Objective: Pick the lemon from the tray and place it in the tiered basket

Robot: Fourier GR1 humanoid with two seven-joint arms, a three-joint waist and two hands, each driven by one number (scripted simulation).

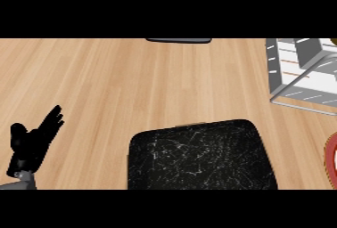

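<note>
Fingers straight and spread, holding nothing, the robot's left hand (33, 142) rests near the left edge of the wooden worktop (132, 84), pointing toward its far side. A black tray (201, 156) with a scratched surface lies at the near edge, around the middle, its visible top bare; the lemon cannot be seen on it or anywhere else. The wire tiered basket (304, 73) stands at the far right corner, well apart from the tray. A red-rimmed plate (331, 151) cuts in at the right edge. The right hand does not show.
</note>
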